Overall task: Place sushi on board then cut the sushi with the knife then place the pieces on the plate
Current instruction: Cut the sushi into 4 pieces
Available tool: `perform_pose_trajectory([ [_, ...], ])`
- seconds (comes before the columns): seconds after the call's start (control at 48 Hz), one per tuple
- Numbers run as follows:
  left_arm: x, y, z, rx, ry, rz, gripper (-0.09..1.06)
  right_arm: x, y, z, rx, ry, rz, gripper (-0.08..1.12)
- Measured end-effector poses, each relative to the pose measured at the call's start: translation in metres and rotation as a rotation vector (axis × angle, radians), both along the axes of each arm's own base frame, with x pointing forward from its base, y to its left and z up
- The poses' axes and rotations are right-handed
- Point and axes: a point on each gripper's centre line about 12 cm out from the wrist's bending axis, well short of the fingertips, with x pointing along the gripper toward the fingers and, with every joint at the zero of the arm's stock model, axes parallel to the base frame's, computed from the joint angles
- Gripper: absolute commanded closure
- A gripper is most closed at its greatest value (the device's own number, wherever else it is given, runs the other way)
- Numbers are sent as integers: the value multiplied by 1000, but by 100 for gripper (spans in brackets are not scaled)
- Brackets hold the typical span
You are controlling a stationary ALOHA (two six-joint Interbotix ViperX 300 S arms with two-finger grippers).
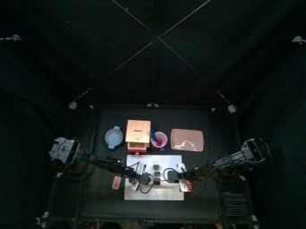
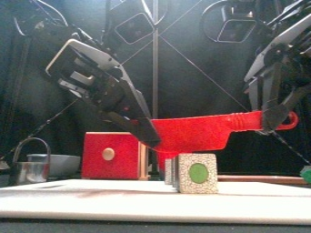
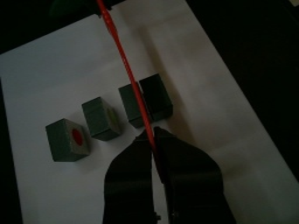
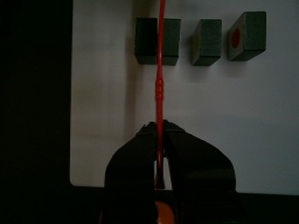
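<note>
Board: the white cutting board [image 2: 73,196] lies nearest me. The sushi is on it, in a row of three blocks.
Sushi: the widest dark green sushi block [image 4: 158,39] sits right under the blade. The two narrower green blocks [image 4: 207,41] stand apart beside it, so I judge this one is next to be split.
Knife: the red toy knife [image 2: 201,132] lies level across that block's middle. I cannot tell whether it is just above the block or touching it. I judge I grip both ends so the blade stays true when pressed.
Left claw [image 3: 149,140]: clenched on the blade's tip end, the arm slanting down from the left.
Right claw [image 4: 162,129]: clenched on the handle, the arm sloping down from the right.
Behind: the pale wooden box with a red drawer front [image 2: 107,155] and the flat pink tray [image 1: 188,139] stand past the board, the tray waiting for the pieces.
</note>
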Motion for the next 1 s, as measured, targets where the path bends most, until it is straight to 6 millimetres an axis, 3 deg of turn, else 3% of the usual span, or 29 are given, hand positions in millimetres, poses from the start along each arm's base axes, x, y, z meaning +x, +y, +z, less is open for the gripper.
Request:
perform_pose_trajectory([
  [1.0,4,-7,3,-13,14,0,68,-3,1,-11,-19,22,19,75],
])
